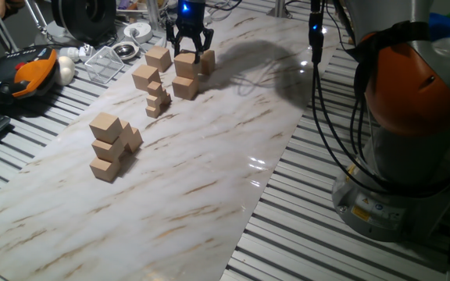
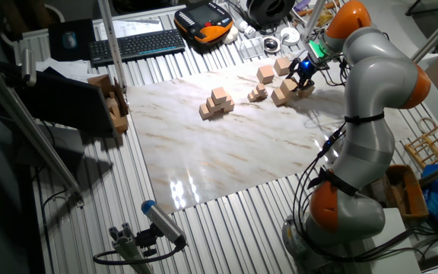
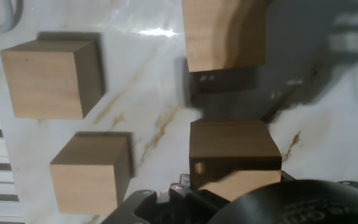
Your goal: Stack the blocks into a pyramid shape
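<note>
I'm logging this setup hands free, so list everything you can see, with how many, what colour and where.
Large wooden blocks: about five loose, light tan, far end of the board around the gripper; one sits on another.
Block pile: one stepped stack, tan, middle left of the board.
Small cubes: a few, tan, stacked between the pile and the loose blocks.
Board: one, white marble pattern, on the slatted table.
Keyboard: one, black, far edge of the table.
Handheld controller: one, orange and black, beside the keyboard.
Wire basket: one, clear or silver, left of the blocks.
Arm: one, grey with orange joints.
Gripper: one, black, at the raised block; whether it is closed is unclear.
</note>
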### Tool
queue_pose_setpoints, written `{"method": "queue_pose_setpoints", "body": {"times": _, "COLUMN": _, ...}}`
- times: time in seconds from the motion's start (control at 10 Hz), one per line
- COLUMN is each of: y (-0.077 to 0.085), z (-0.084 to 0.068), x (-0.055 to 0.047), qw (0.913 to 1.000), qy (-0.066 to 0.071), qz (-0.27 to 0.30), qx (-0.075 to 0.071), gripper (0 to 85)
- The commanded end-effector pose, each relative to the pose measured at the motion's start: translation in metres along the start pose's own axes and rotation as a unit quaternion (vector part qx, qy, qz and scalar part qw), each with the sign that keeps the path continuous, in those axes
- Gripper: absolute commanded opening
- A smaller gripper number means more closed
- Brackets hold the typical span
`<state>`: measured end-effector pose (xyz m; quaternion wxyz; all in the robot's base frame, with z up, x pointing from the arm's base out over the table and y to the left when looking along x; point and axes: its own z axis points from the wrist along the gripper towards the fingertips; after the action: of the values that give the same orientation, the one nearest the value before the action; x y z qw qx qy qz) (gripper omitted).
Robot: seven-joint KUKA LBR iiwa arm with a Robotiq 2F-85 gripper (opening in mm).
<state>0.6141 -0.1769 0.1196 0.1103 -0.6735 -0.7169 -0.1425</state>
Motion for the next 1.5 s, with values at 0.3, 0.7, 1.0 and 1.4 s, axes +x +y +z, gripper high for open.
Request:
{"method": "queue_pose_setpoints", "body": {"times": 0.3, "y": 0.0001, "z": 0.0002, "x": 0.0006, "qw": 1.0, "qy": 0.0, "qz": 0.001, "qx": 0.0, "gripper": 17.0}}
{"method": "queue_pose_setpoints", "body": {"times": 0.7, "y": 0.0002, "z": 0.001, "x": 0.0008, "qw": 1.0, "qy": 0.001, "qz": 0.004, "qx": 0.001, "gripper": 34.0}}
{"method": "queue_pose_setpoints", "body": {"times": 1.0, "y": 0.0004, "z": 0.0016, "x": 0.0008, "qw": 1.0, "qy": 0.002, "qz": 0.007, "qx": 0.002, "gripper": 34.0}}
{"method": "queue_pose_setpoints", "body": {"times": 1.4, "y": 0.0002, "z": 0.0017, "x": 0.0003, "qw": 1.0, "qy": -0.001, "qz": 0.009, "qx": 0.002, "gripper": 51.0}}
